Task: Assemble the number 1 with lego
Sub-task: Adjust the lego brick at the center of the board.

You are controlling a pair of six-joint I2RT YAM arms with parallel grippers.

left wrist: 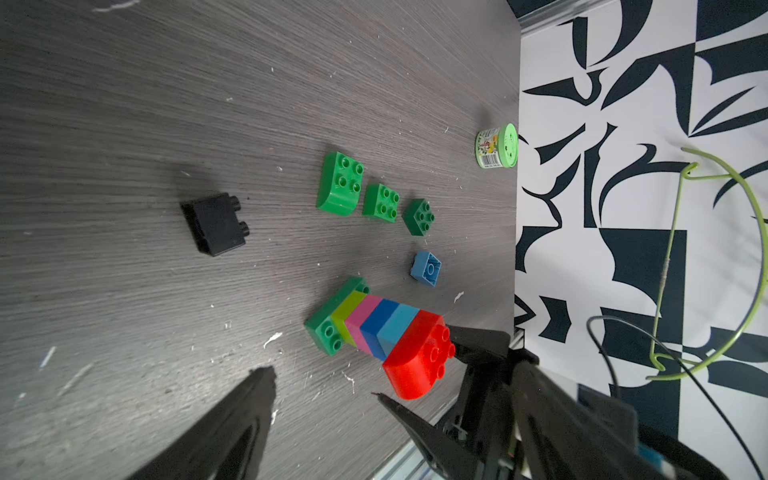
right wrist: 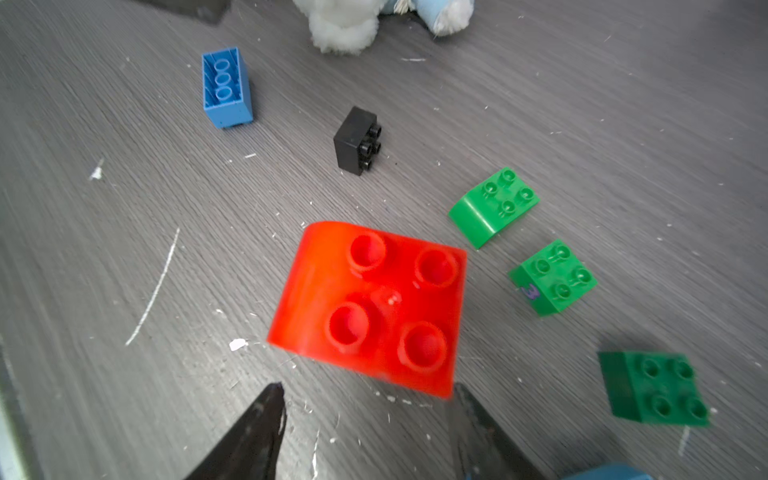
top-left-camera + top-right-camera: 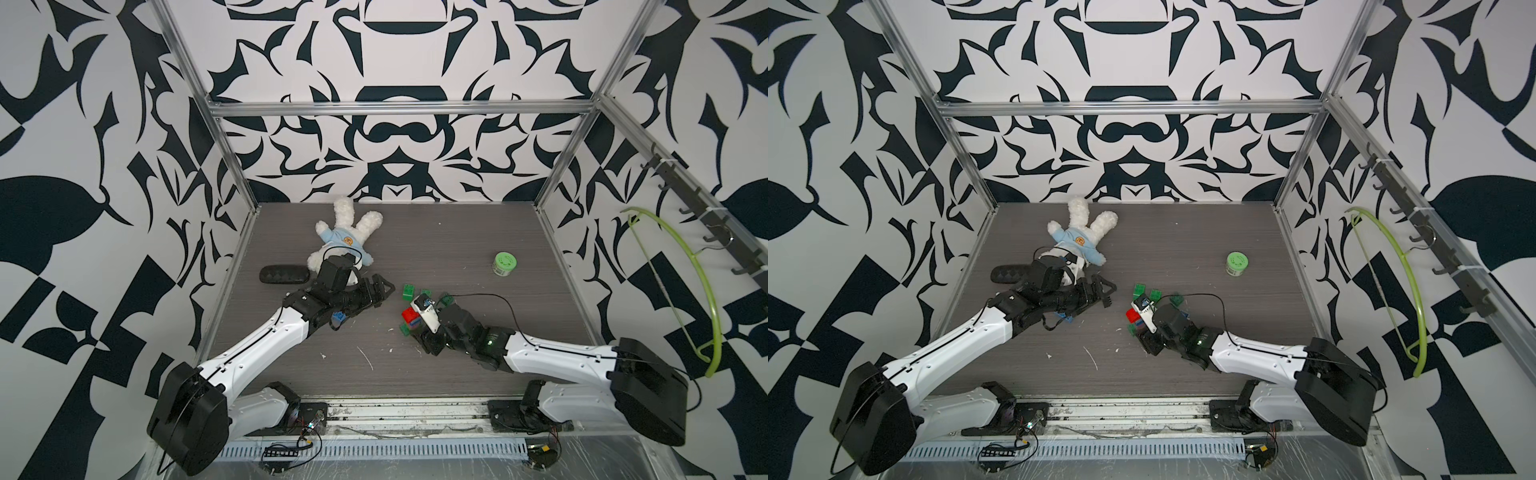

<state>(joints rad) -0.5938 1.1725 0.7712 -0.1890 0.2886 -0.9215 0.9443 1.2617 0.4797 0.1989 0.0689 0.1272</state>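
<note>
On the table [image 1: 124, 124] the lego tower [image 1: 374, 328] is standing, its red top brick [image 2: 370, 307] sitting just beyond the parted, empty tips of the right gripper [image 2: 365, 388]. The left gripper [image 1: 323, 382] is gaping empty nearby, and green bricks [image 1: 380, 203] are lying loose beside the tower.

We see the lego stack [image 1: 376, 328] banded green, lime, pink, blue and light blue, capped in glossy red. The loose pieces are a black brick [image 1: 214, 224], a curved bright green brick [image 1: 338, 185], a square bright green brick [image 1: 380, 203] with a purple mark on one side, a dark green brick [image 1: 419, 217], a light blue brick [image 1: 426, 269] and a mid-blue brick [image 2: 226, 89]. The table [image 3: 436, 249] is grey wood grain flecked with white. The jar [image 3: 505, 263] has a green lid and a yellow-and-white label with a barcode. The plush toy [image 3: 345, 241] is white, in a pale blue shirt with an orange badge. The walls [image 3: 395, 174] are white with bold black leaf shapes. The hanger [image 3: 715, 328] is lime green and the case [image 3: 284, 274] is black.
</note>
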